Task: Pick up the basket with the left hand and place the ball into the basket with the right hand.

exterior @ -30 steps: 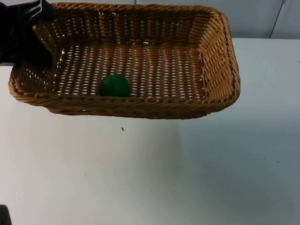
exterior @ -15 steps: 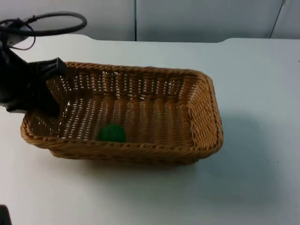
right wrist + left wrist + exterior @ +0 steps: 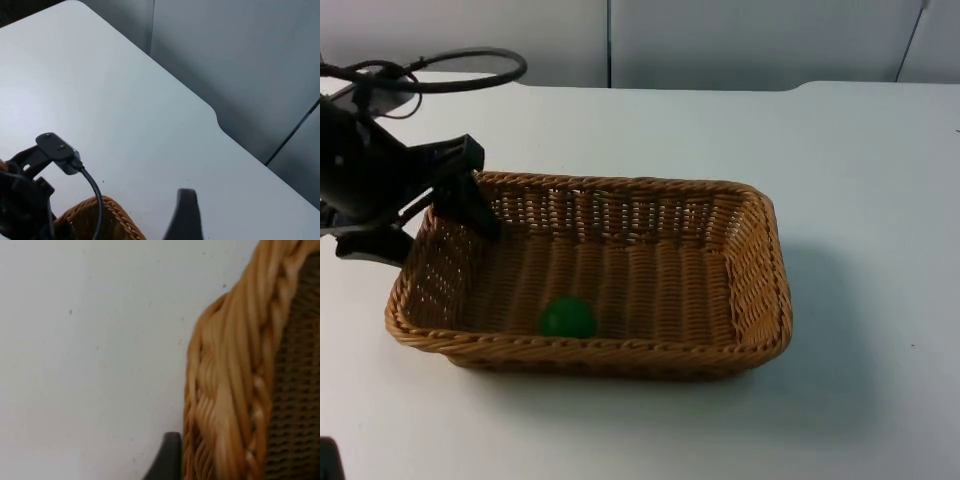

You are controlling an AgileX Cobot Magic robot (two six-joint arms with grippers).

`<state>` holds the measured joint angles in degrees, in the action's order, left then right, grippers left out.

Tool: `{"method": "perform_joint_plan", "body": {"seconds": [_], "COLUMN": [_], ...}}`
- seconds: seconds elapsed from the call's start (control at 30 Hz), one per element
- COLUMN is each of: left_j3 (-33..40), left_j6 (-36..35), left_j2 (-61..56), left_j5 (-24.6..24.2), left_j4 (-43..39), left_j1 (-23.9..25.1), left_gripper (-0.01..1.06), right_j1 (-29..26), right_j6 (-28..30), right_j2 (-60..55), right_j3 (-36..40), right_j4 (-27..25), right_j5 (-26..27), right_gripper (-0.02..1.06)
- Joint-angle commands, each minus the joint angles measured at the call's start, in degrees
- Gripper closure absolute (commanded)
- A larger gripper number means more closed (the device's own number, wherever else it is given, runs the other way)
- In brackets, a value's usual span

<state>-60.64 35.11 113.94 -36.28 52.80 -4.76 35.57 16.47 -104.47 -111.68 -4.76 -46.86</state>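
Note:
The woven wicker basket stands on the white table with the green ball inside it, near its front wall. My left gripper is at the basket's back left corner. It is open and straddles the rim, one finger inside and the other outside. The left wrist view has the thick rim close beside a black fingertip. The right arm waits, its fingertip high above the table with nothing against it. Its wrist view looks across the table towards the grey wall, with the basket's corner just showing at the bottom edge.
The grey partition wall closes the table's far edge. White table lies bare to the right of and in front of the basket.
The basket, held up high a second ago, has come down onto the table. The left gripper has opened off its rim. The ball stayed inside.

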Motion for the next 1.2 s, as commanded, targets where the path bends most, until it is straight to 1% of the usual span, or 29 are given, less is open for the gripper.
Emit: {"method": "perform_joint_plan", "body": {"seconds": [0.0,0.07,0.13,0.17,0.2,0.23,0.27,0.3,0.33,0.4,0.47,0.5,0.57,0.6,0.63,0.67,0.73,0.77,0.8,0.87,0.9,0.93,0.97,1.0,1.07,1.1,1.13,1.17], "left_j3": [-1.2,-2.1,-4.0,-4.0,-4.9,-6.5,-7.4,-8.0,-8.0,-9.3,-9.8,-9.8,-10.0,-10.0,-10.0,-10.0,-10.0,-9.9,-9.9,-8.9,-6.9,-6.9,-4.8,-3.6,3.8,7.2,7.2,10.0], "left_j6": [0.3,0.1,-2.4,-2.4,-4.8,-8.0,-10.3,-11.9,-11.9,-13.9,-14.7,-14.7,-14.8,-14.8,-14.8,-14.6,-14.6,-14.7,-14.7,-14.7,-14.7,-14.7,-14.7,-14.7,-14.7,-14.7,-14.7,-14.7], "left_j2": [0.1,0.1,0.1,0.1,0.0,-0.5,-0.9,-1.3,-1.3,-2.9,-4.9,-4.9,-8.1,-9.8,-9.8,-13.3,-18.4,-21.5,-21.5,-28.0,-32.7,-32.7,-36.5,-38.3,-47.2,-51.2,-51.2,-54.6], "left_j5": [-0.7,-1.6,-3.0,-3.0,-3.8,-5.2,-6.1,-7.0,-7.0,-9.1,-10.6,-10.6,-12.0,-12.1,-12.1,-12.1,-12.0,-11.9,-11.9,-11.4,-10.3,-10.3,-9.3,-8.7,-6.7,-6.5,-6.5,-6.7], "left_j4": [0.5,-1.4,-5.8,-5.8,-9.5,-14.3,-17.3,-19.7,-19.7,-23.2,-26.5,-26.5,-28.8,-30.7,-30.7,-32.0,-32.1,-32.2,-32.2,-31.9,-31.9,-31.9,-32.4,-32.6,-32.4,-32.1,-32.1,-32.1], "left_j1": [0.0,0.0,0.0,0.0,0.2,0.2,0.5,0.6,0.6,1.2,1.8,1.8,1.8,1.8,1.8,1.8,1.8,1.8,1.8,1.8,1.8,1.8,1.8,1.8,1.8,1.8,1.8,1.8], "left_gripper": [0.21,0.21,0.21,0.21,0.22,0.26,0.29,0.34,0.34,0.46,0.65,0.65,0.87,1.01,1.01,1.05,1.05,1.05,1.05,1.05,1.05,1.05,1.05,1.05,1.05,1.05,1.05,1.05], "right_j1": [-0.2,-0.2,-0.2,-0.2,-0.2,-0.2,-0.2,-0.2,-0.2,-0.2,-0.2,-0.2,-0.2,-0.2,-0.2,-0.2,-0.2,-0.2,-0.2,-0.2,-0.2,-0.2,-0.2,-0.2,-0.2,-0.2,-0.2,-0.2], "right_j6": [-0.3,-0.3,-0.3,-0.3,-0.3,-0.3,-0.3,-0.3,-0.3,-0.3,-0.4,-0.4,-1.2,-1.6,-1.6,-2.4,-4.2,-5.0,-5.0,-5.5,-5.2,-5.2,-4.5,-4.5,-4.5,-4.5,-4.5,-4.5], "right_j2": [0.6,0.6,0.6,0.6,0.6,0.6,0.6,0.6,0.6,0.6,0.6,0.6,0.8,1.0,1.0,1.7,2.8,3.6,3.6,5.2,6.0,6.0,7.5,7.8,9.9,10.6,10.6,11.3], "right_j3": [-0.4,-0.4,-0.4,-0.4,-0.4,-0.4,-0.4,-0.4,-0.4,-0.4,-0.4,-0.4,-0.4,-0.4,-0.4,-0.4,-0.4,-0.4,-0.4,-0.4,-0.4,-0.4,-0.4,-0.4,-0.4,-0.4,-0.4,-0.4], "right_j4": [0.1,0.1,0.2,0.2,0.2,0.2,0.2,0.2,0.2,0.2,0.2,0.2,0.5,1.0,1.0,2.1,4.0,4.8,4.8,6.3,6.6,6.6,6.7,7.0,9.0,9.3,9.3,9.4], "right_j5": [0.0,0.2,0.4,0.4,0.6,0.6,0.8,0.9,0.9,0.9,0.9,0.9,0.9,0.9,0.9,0.9,0.5,0.2,0.2,-0.6,-1.2,-1.2,-2.1,-2.4,-3.1,-3.3,-3.3,-3.5], "right_gripper": [0.38,0.38,0.38,0.38,0.38,0.38,0.38,0.38,0.38,0.38,0.4,0.4,0.43,0.44,0.44,0.48,0.57,0.65,0.65,0.84,0.92,0.92,1.05,1.05,1.05,1.05,1.05,1.05]}}
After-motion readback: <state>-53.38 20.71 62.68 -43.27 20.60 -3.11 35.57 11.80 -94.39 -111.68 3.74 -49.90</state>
